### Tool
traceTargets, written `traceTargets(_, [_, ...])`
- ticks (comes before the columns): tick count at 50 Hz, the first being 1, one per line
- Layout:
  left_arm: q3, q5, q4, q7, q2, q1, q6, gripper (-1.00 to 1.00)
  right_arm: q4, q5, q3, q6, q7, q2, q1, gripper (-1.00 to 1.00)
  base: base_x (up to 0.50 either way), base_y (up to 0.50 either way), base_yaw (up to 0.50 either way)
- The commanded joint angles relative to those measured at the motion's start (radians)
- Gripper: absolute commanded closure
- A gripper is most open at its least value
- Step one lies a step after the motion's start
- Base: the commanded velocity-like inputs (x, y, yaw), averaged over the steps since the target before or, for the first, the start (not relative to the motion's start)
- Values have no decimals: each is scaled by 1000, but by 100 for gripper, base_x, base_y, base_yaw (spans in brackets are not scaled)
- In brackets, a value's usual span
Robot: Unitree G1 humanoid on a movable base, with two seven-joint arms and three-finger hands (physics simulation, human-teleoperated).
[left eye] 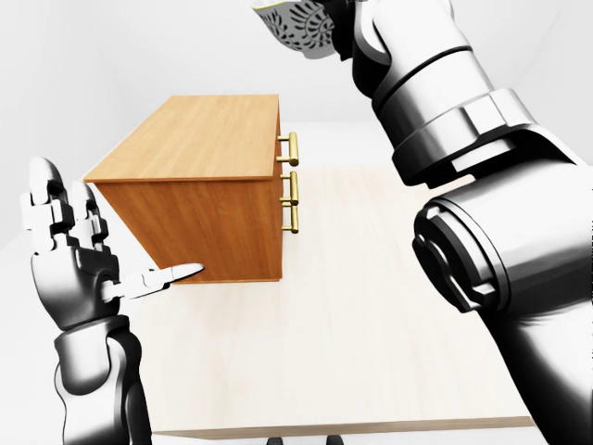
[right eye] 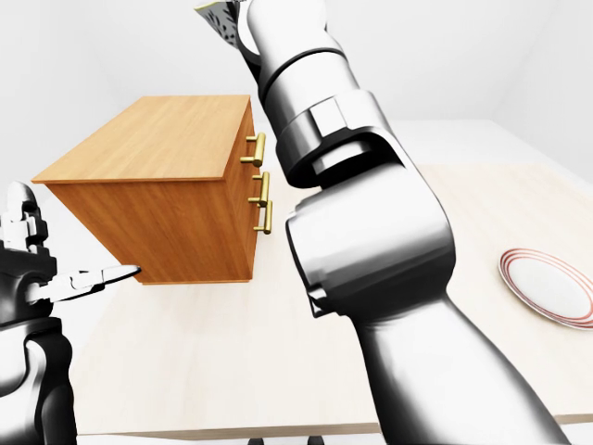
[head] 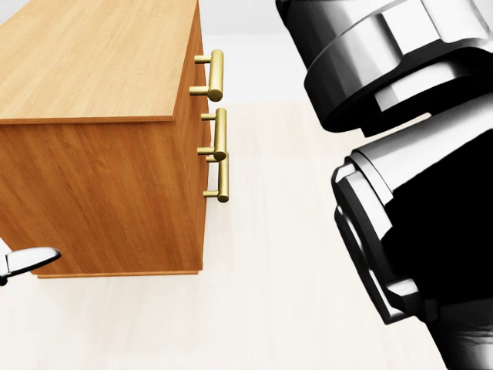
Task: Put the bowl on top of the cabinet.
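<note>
Right robot hand (left eye: 346,32) grips the patterned bowl (left eye: 295,26) at the left-eye view's top edge, high above the cabinet (left eye: 199,139), which stands on the worktop (left eye: 371,352). Left robot hand (left eye: 69,269) stands upright at lower left, fingers spread, empty.

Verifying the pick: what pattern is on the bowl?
The bowl is white with dark leafy swirls; left-eye view.

Black-patterned white bowl (left eye: 298,22), wood-grain cabinet (left eye: 199,139)
</note>
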Motion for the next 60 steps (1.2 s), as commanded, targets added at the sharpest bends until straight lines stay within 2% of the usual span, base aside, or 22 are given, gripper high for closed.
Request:
traceTargets(1, [-10,4,10,11,-6,-2,0,-100,-16,132,11,0,-140,122,-96,100,0,0,0])
traceTargets(4, [-14,8,13,13,-7,-4,0,-100,-19,156,20,0,-158,138,-98,100,0,0,0])
traceTargets(5, [-15,9,11,14,-7,-4,0,-100,-23,182,10,-17,-178,150,-100,100,0,0,0])
traceTargets(6, [-15,9,10,14,-7,-3,0,-100,-22,181,19,-6,-186,157,-104,100,0,0,0])
traceTargets(8, [-15,8,10,14,-7,-4,0,-100,-23,202,22,-24,-180,172,-99,100,0,0,0])
traceTargets(10, [-14,8,11,13,-8,-3,0,-100,-25,198,38,-16,-186,186,-89,100,0,0,0])
traceTargets(12, [-9,3,7,13,-7,-3,0,-100,-32,199,49,-26,-198,204,-72,100,0,0,0])
traceTargets(16, [-13,6,6,14,-7,-3,0,-100,-32,203,57,-21,-207,212,-51,100,0,0,0])
traceTargets(20, [-15,8,8,14,-8,-3,0,-100,-27,224,47,0,-230,218,-26,100,0,0,0])
traceTargets(35, [-18,12,28,13,-8,-7,0,-100,-27,257,72,0,-210,252,73,100,0,0,0])
traceTargets(60, [-19,5,17,18,-6,-5,0,-100,-20,257,77,0,-236,279,154,100,0,0,0])
